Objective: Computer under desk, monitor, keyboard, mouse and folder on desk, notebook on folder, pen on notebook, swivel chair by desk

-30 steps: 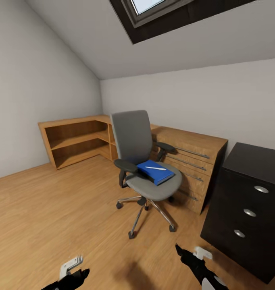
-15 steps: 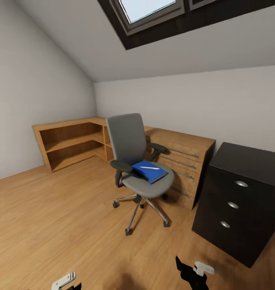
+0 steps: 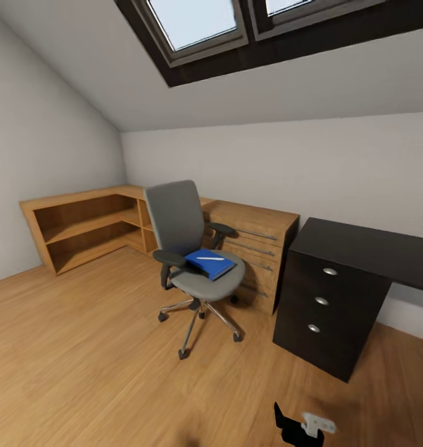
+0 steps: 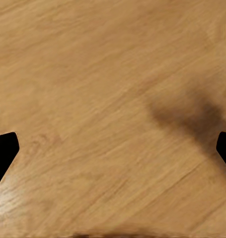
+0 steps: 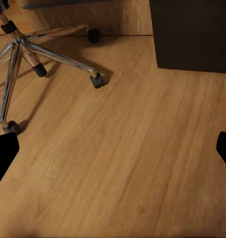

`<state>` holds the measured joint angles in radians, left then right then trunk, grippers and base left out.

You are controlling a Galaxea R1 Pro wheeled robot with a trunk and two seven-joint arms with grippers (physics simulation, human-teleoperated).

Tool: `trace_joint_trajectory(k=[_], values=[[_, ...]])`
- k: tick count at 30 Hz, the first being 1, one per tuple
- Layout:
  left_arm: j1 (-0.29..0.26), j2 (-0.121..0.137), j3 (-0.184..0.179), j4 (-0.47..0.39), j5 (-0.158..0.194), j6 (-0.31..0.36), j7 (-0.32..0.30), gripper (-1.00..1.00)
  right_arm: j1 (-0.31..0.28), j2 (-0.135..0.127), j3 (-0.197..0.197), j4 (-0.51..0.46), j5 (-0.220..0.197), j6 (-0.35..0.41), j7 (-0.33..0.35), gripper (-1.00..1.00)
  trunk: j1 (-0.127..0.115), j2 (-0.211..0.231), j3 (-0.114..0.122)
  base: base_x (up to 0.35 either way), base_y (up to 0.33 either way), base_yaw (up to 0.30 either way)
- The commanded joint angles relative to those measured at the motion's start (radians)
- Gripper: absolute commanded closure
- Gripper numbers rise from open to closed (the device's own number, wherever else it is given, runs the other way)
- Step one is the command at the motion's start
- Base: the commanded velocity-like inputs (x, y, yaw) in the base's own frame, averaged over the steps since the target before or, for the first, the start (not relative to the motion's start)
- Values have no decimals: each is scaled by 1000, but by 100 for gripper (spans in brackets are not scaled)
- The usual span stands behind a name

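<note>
Desk (image 3: 360, 248), black, right of frame: three drawers with round silver knobs, bare surface on top. Wooden drawer cabinet (image 3: 255, 239), centre, just beside the desk; low wooden shelf (image 3: 81, 226), left. Swivel chair (image 3: 187, 248), grey, centre, in front of the cabinet, apart from the desk. Blue folder (image 3: 209, 264) flat on the seat; white pen (image 3: 210, 258) lying on top. Left gripper (image 4: 113, 148) and right gripper (image 5: 113, 148) both spread wide, empty, over the wood floor (image 3: 81, 360).

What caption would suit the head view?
Attic bedroom: grey swivel chair holding the blue folder and white pen, beside a black desk.
</note>
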<state>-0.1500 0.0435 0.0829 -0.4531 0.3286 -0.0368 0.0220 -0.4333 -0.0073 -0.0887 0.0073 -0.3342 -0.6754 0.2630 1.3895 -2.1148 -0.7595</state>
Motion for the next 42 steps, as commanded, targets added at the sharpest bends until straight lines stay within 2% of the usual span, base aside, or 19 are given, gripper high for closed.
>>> trace_joint_trajectory(k=[1,6,15,26,28,32,36,39,40,42], values=[[0,-1,-6,5,10,-4,6,-100,-1,0,-8,1,-5,-2,8,-100,-4,7,3,-7,1,-233],[0,-8,-46,26,11,-10,18,-100,2,0,-8,2,-5,0,0,-100,-23,42,22,-2,0,-234],[0,-9,-50,30,18,-14,21,-100,4,-12,-8,2,-10,15,-46,-100,-58,105,57,0,0,-221],[0,-9,-49,29,19,-17,22,-100,4,-9,-8,12,-7,45,-53,-100,-100,182,93,0,0,-28],[0,-7,-47,28,19,-34,23,-100,4,-9,-8,12,-7,52,-55,-100,-108,196,100,0,0,-2],[0,-4,-40,27,18,-133,25,-100,4,-9,-8,13,-6,63,-78,-100,-123,224,112,0,0,0],[0,-5,-40,27,18,-160,28,-100,4,-8,-8,13,-6,64,-94,-100,-138,252,125,0,0,0],[0,-5,-42,28,16,-167,58,-100,4,-7,-8,13,-7,65,-100,-100,-150,273,134,0,0,0],[0,-6,-43,31,16,-175,114,-100,4,-6,-8,13,-7,65,-115,-100,-154,280,137,0,0,0],[0,-8,-46,43,15,-196,153,-100,4,3,-8,13,-9,65,-148,-100,-161,294,143,0,0,0]])
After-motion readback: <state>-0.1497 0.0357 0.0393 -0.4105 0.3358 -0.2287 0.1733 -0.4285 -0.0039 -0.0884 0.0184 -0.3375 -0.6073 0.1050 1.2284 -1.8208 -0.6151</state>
